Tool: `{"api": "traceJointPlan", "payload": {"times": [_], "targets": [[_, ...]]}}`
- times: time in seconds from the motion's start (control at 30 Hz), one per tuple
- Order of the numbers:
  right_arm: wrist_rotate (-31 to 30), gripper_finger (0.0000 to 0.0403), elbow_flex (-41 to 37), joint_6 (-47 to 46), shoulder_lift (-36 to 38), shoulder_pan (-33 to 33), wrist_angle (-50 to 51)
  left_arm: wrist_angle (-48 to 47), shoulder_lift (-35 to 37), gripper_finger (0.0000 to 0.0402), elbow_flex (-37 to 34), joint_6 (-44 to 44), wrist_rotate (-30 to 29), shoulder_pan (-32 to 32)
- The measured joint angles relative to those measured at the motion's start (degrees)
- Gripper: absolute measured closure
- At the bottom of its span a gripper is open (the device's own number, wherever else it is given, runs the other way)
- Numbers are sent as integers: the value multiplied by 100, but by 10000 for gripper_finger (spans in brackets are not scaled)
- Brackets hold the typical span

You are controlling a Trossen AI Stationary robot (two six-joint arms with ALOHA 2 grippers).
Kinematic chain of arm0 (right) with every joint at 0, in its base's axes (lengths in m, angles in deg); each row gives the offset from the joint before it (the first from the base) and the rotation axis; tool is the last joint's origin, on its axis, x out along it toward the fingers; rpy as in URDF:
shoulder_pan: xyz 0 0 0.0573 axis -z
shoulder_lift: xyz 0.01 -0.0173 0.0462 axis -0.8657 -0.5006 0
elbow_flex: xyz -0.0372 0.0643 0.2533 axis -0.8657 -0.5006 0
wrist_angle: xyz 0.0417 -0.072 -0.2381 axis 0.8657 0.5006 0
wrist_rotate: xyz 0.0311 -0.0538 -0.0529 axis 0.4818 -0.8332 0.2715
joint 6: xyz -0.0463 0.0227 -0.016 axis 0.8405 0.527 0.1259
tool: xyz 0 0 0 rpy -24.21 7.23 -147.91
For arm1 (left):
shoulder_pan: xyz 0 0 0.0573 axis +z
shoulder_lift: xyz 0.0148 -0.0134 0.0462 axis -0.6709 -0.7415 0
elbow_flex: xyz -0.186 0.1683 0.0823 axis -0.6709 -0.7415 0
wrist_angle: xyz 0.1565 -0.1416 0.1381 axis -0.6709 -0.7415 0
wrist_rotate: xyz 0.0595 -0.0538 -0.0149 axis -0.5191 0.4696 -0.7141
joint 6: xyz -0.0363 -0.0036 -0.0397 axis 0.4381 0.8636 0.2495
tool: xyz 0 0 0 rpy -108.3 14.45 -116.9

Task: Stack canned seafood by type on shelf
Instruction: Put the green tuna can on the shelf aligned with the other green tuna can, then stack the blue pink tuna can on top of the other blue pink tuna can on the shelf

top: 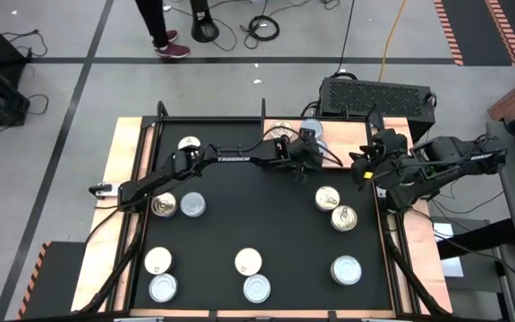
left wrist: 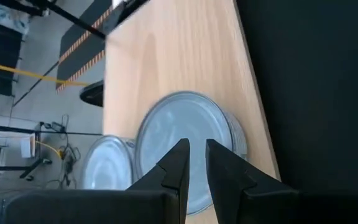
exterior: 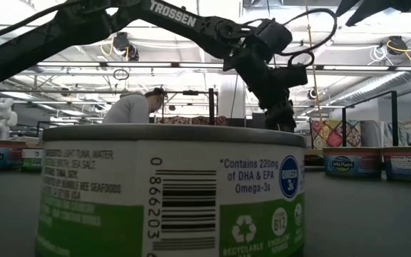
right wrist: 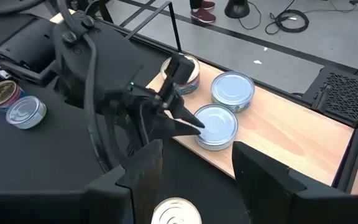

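Left pincer [right wrist: 191, 121] over a pale-blue can [right wrist: 216, 126] on the shelf [right wrist: 291, 140]

The left pincer is narrow, its fingers [left wrist: 178, 163] nearly together and empty, just above the pale-blue can at the shelf's front edge, toward 12 o'clock on the worktop [top: 266, 224]. A second pale-blue can [right wrist: 233, 90] and a gold-tan can [right wrist: 186, 71] stand beside it on the shelf. The right pincer [right wrist: 191, 165] is half wide and holds nothing, at 2 o'clock. Other cans [top: 336, 207] lie spread over the worktop.
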Motion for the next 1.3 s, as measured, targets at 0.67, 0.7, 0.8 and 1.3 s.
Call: {"api": "traceJointPlan", "payload": {"times": [0.67,0.7,0.8,1.3], "targets": [[0,216,0,-40,-80,0,-195,-371,-85,345,4,-4,-413,-106],[0,216,0,-41,-80,0,-209,-399,-84,345,4,-5,-475,-125],[1,216,0,-37,-82,0,-242,-436,-81,345,4,-7,-640,-159],[111,216,0,23,-84,2,-301,-510,147,345,11,-7,-968,-302]]}}
